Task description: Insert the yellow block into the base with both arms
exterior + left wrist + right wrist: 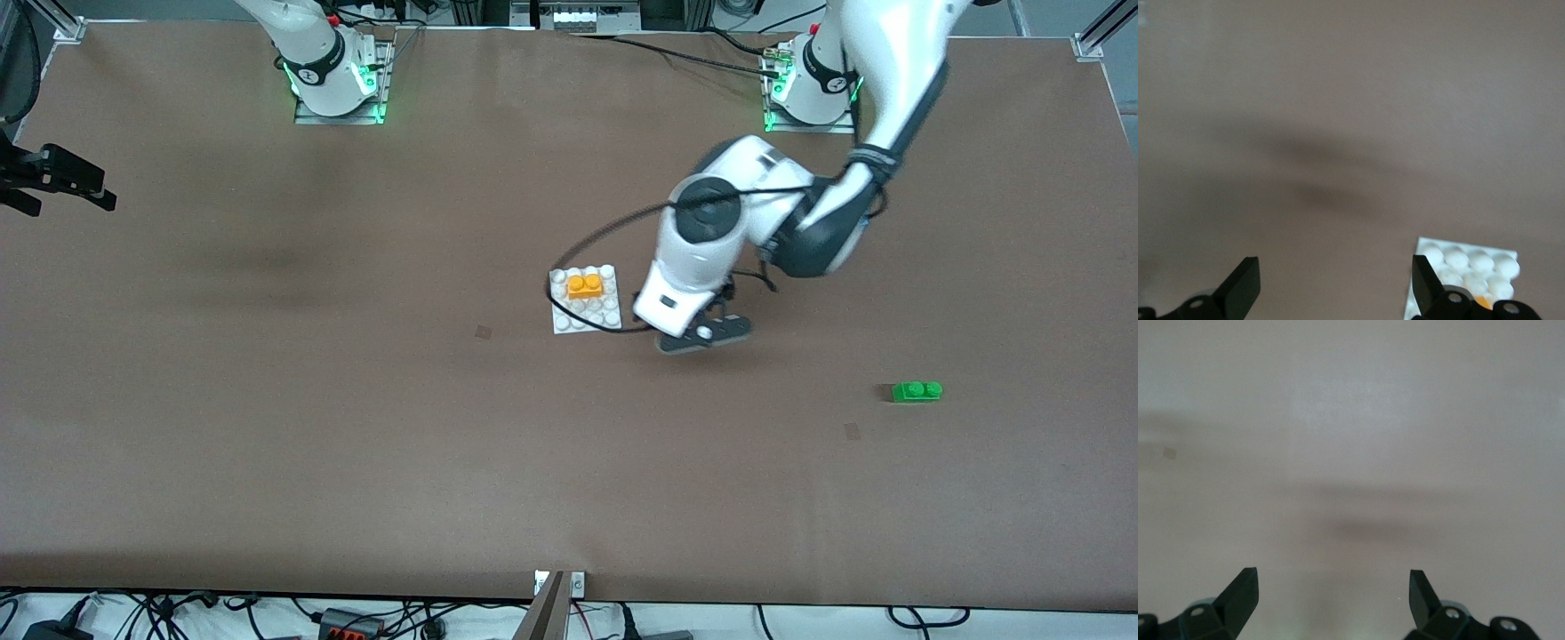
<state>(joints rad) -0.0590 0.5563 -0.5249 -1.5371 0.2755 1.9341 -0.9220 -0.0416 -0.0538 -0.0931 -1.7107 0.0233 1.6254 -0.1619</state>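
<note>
The yellow block [585, 284] sits on the white studded base [582, 316], on the part of it farther from the front camera. My left gripper [702, 336] is well above the bare table beside the base, toward the left arm's end. It is open and empty in the left wrist view [1335, 261], where the base [1471, 263] shows beside one finger, with a sliver of the yellow block [1483, 301] behind that finger. My right gripper [1331, 577] is open and empty over bare table; in the front view it shows at the right arm's end [53, 173].
A green two-stud brick [917, 391] lies on the brown table toward the left arm's end, nearer to the front camera than the base. A black cable [613, 227] loops from the left arm over the base. Small tape marks [483, 332] dot the table.
</note>
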